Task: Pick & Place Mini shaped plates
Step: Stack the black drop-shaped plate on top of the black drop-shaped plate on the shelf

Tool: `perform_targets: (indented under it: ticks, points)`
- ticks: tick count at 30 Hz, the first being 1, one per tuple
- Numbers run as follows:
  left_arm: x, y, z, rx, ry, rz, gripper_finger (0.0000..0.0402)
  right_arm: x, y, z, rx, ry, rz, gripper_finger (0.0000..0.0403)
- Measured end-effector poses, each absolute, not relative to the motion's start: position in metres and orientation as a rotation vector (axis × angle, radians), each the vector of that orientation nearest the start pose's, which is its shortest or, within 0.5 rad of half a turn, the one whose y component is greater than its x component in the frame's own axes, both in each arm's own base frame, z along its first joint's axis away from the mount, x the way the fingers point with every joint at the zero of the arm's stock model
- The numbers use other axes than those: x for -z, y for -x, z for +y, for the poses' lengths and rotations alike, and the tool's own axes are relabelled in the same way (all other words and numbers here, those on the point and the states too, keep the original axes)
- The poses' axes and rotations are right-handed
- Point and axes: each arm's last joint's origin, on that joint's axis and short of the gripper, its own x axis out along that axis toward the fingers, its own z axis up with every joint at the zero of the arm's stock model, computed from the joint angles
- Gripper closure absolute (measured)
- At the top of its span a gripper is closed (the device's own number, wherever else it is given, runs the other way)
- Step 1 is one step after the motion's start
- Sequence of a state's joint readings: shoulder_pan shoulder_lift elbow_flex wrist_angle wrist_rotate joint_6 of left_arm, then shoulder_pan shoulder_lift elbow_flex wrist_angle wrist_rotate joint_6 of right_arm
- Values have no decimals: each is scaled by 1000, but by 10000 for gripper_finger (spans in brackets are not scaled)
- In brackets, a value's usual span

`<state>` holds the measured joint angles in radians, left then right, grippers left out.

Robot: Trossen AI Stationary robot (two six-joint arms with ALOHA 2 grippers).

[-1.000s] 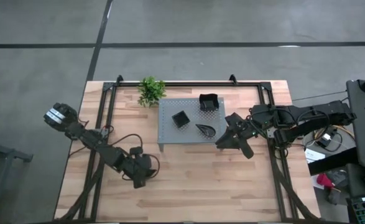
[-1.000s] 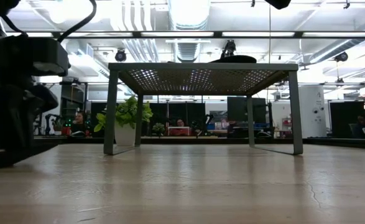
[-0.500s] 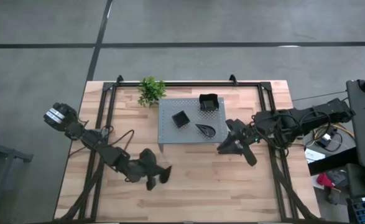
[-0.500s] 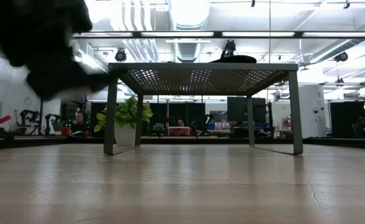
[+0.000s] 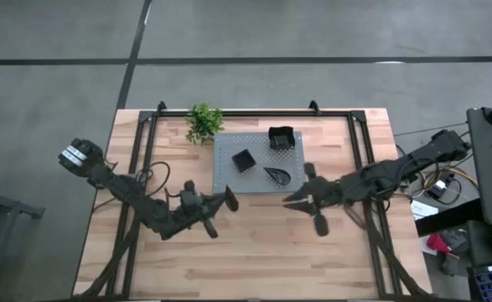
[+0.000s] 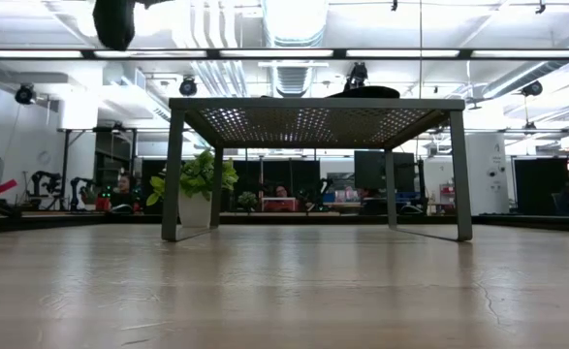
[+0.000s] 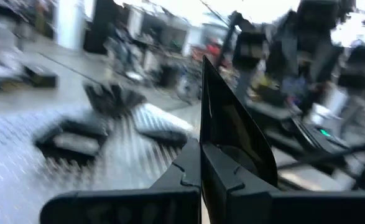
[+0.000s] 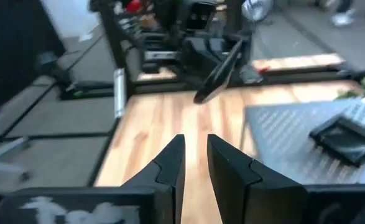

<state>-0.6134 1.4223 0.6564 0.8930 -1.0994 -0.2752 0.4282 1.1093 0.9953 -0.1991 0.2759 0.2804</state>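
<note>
My left gripper (image 5: 219, 205) is over the table's middle, just in front of the near left corner of the grey perforated stand (image 5: 229, 180), shut on a glossy black mini plate (image 7: 232, 127) with a pointed end. The plate also shows in the right wrist view (image 8: 222, 65). On the stand rest three more plates on their bases: two square ones (image 5: 243, 160) (image 5: 281, 137) and a teardrop (image 5: 277, 175). My right gripper (image 8: 194, 152) hovers right of the stand's near corner, its fingers a narrow gap apart and holding nothing. My left gripper pinches the black plate by its lower rim (image 7: 202, 155) between the two fingers. The fingers come level from the table's left. The plate stands on edge above the fingers, pointed end up, lifted clear of the table.
A small green potted plant (image 5: 204, 122) stands at the stand's far left corner. A black frame (image 5: 145, 159) runs along the table's sides and far edge. Bare wood (image 5: 254, 252) lies near the stand. Beyond the table the low view shows an office room.
My left gripper has risen from low near the table's near left and swung right and toward the far edge, up to the stand, with the plate now showing at its tip. My right gripper has moved a little toward the near edge and left.
</note>
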Motion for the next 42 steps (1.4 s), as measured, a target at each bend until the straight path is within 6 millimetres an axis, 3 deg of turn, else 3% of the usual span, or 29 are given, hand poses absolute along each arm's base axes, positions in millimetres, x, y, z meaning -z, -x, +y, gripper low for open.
perform_targets:
  ticks: [4, 9, 15, 20, 27, 42]
  points:
    - [-266, -250, -135, -562, 306, -175, 401, -330, -253, 106, -81, -102, 239, 325]
    - [-280, -255, -134, -591, 215, -171, 401, -314, -285, 117, -65, -62, 176, 271]
    - [-293, -257, -134, -609, 162, -185, 401, -312, -306, 117, 157, -2, 158, 190]
    - [-296, -259, -130, -616, 145, -190, 401, -313, -326, 118, 216, 21, 158, 155]
    - [-300, -261, -129, -604, 122, -197, 401, -317, -345, 121, 226, 40, 158, 155]
    - [-305, -262, -132, -513, 62, -219, 401, -319, -347, 118, 236, 38, 152, 216]
